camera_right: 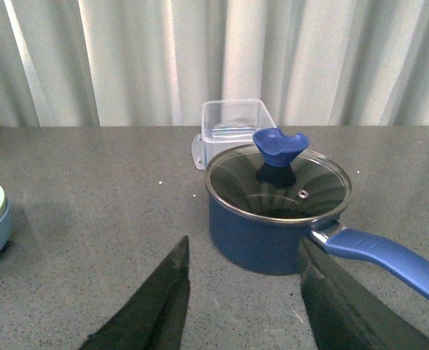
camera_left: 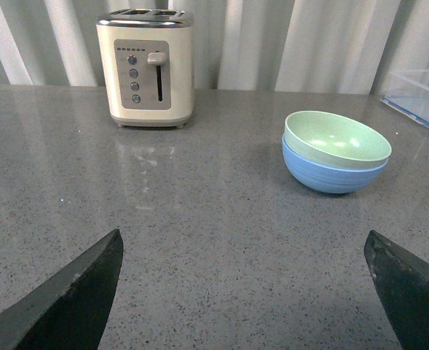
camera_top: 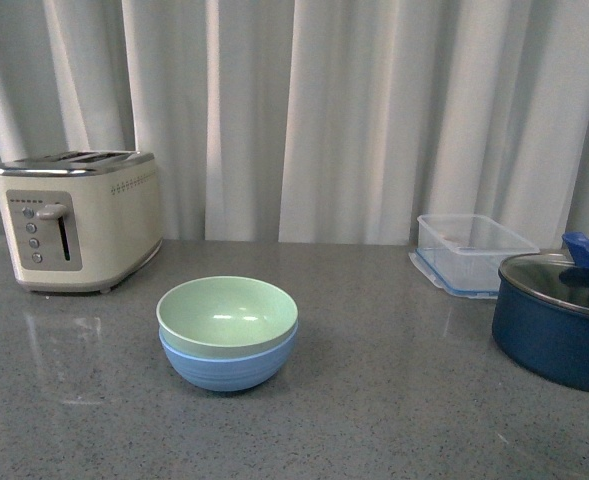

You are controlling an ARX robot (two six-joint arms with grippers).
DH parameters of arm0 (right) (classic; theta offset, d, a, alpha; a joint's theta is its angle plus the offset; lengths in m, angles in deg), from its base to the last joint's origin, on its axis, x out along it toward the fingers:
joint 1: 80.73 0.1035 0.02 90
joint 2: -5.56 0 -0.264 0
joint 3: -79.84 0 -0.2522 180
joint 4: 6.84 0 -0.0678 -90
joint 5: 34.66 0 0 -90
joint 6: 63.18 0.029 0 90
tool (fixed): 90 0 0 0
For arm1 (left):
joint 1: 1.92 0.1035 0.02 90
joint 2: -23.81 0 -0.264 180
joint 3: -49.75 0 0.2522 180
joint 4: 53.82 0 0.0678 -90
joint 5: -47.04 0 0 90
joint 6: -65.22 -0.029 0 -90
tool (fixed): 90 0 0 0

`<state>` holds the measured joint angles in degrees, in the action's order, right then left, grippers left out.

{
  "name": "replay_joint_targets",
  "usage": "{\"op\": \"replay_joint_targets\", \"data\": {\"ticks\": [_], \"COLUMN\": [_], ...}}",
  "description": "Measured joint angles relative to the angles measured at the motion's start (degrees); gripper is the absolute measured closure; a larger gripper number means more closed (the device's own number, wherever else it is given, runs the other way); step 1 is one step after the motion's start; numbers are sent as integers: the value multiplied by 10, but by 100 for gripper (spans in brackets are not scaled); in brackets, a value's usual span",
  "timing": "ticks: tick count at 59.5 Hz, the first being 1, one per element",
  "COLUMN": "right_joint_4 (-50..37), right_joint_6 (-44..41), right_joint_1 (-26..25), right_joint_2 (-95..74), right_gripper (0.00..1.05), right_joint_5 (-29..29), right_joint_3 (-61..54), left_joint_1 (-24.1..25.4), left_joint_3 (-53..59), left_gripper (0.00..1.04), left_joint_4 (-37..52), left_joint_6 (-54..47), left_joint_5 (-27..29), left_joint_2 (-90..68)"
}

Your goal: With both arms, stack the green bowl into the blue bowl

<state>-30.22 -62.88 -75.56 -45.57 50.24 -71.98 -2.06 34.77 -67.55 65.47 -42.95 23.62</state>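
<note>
Already the green bowl point(camera_top: 228, 315) sits nested in the blue bowl point(camera_top: 229, 366) on the table point(camera_top: 394, 400), so both grippers, left point(camera_left: 247, 292) and right point(camera_right: 243, 299), hang wide and empty.

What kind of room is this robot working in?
Probably a kitchen counter, or a mock-up of one: a cream toaster, a lidded blue saucepan and stacked bowls on a grey stone-look countertop.

Grey speckled stone countertop point(camera_top: 404, 400) carries cream metal toaster point(camera_top: 79, 218), sky-blue plastic bowl point(camera_top: 226, 368), clear plastic container point(camera_top: 472, 250), navy lidded pot point(camera_top: 556, 332) ahead of right jaws.
</note>
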Motion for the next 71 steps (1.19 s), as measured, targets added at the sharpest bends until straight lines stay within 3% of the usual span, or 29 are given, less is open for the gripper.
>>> {"op": "replay_joint_targets", "data": {"ticks": [3, 6, 10, 41, 46, 71], "right_joint_4": [1, 6, 15, 111, 96, 204], "right_joint_6": [0, -1, -2, -2, -2, -2], "right_joint_1": [-6, -32, -48, -51, -51, -51], "right_joint_2": [18, 37, 64, 225, 234, 345], "right_gripper": [76, 89, 104, 104, 104, 104], "right_joint_5": [6, 46, 47, 50, 50, 50], "right_joint_3": [-22, -42, -59, -122, -141, -141], "left_joint_1": [0, 0, 0, 0, 0, 0], "left_joint_3": [0, 0, 0, 0, 0, 0], "left_gripper": [7, 7, 7, 7, 7, 7], "left_joint_4": [0, 0, 0, 0, 0, 0], "left_joint_6": [0, 0, 0, 0, 0, 0], "left_joint_5": [0, 0, 0, 0, 0, 0], "left_joint_2": [0, 0, 0, 0, 0, 0]}}
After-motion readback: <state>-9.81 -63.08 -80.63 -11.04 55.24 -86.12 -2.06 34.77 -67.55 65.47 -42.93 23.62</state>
